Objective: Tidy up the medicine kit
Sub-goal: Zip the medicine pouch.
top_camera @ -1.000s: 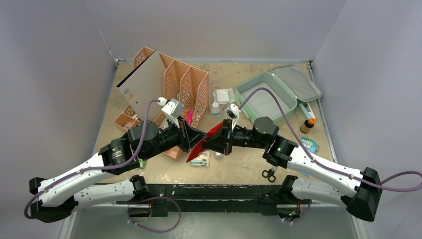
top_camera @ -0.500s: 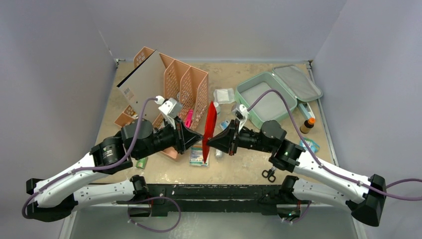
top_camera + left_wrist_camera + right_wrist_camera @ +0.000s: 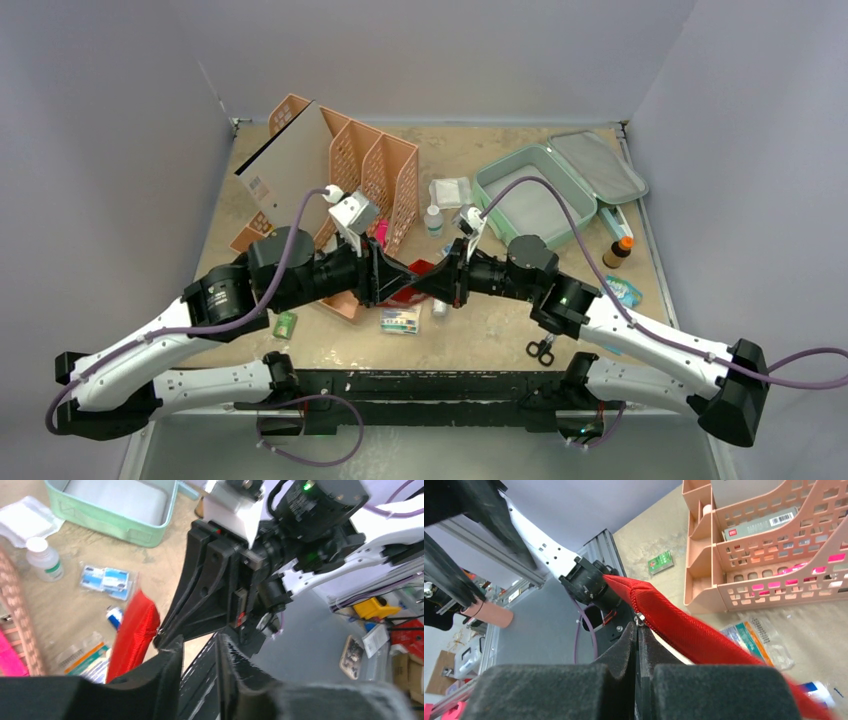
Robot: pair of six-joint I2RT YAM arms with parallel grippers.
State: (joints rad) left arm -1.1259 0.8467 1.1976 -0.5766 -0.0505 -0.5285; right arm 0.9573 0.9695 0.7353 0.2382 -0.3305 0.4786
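Over the tan table [image 3: 500,340] we pinch the red pouch [image 3: 674,625] in our clenched right gripper [image 3: 638,630], our left gripper [image 3: 200,645] slightly parted and off it, while the open medicine kit [image 3: 530,215] lies beyond and rightward, nearer our right arm.

No word, brand or number can be read in any view. The grey box [image 3: 759,525] lying in the rack [image 3: 702,587] carries a white barcode strip at one end and a small red label at the other, its print too small to tell. The board [image 3: 285,165] leaning on the rack has a small sticker with dark print near its lower left corner, also illegible. The green packet [image 3: 660,561], the blue-and-white sachets [image 3: 107,578], the striped packet [image 3: 754,637] and the green label of the bottle [image 3: 44,559], all on the tabletop [image 3: 659,530], bear print too blurred to read.
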